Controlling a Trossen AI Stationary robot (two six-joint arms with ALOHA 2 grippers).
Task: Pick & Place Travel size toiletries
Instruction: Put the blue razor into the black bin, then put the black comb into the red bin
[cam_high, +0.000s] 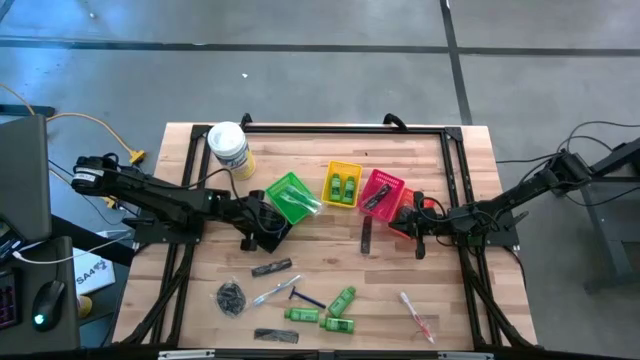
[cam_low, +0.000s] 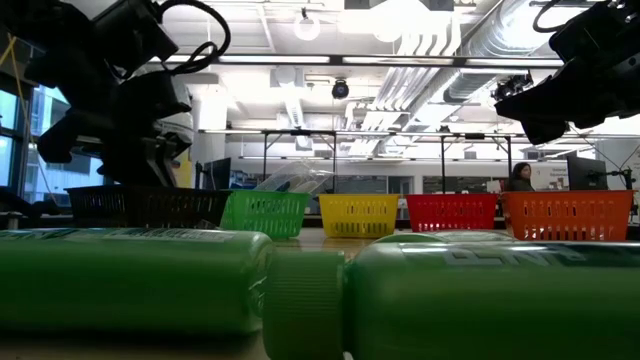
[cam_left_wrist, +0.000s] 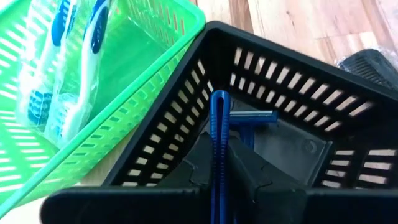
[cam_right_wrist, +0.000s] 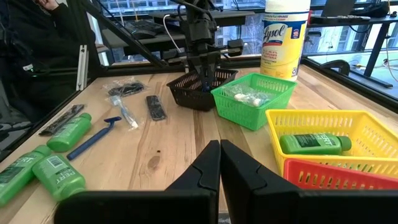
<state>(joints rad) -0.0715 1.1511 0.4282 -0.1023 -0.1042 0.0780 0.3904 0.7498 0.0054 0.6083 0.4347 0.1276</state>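
Left wrist view: left tool (cam_left_wrist: 219, 180) pinching blue razor (cam_left_wrist: 219, 134) over black basket (cam_left_wrist: 323, 99).

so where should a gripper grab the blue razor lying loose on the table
Grip the blue razor mid-handle, coming straight down from above. It lies flat on the wood table, its handle thin and straight, so the fingers should close across its width, away from the head and the wrapped toothbrush beside it.

This is looking like a robotics lab in an open-plan office: exposed ceiling ducts (cam_low: 560, 40) and pipes are running overhead, monitors (cam_low: 585, 172) are sitting on far desks, a person (cam_low: 520, 177) is working there, and 2 arms are standing at a wooden table (cam_high: 330, 250) on concrete floor (cam_high: 300, 80).
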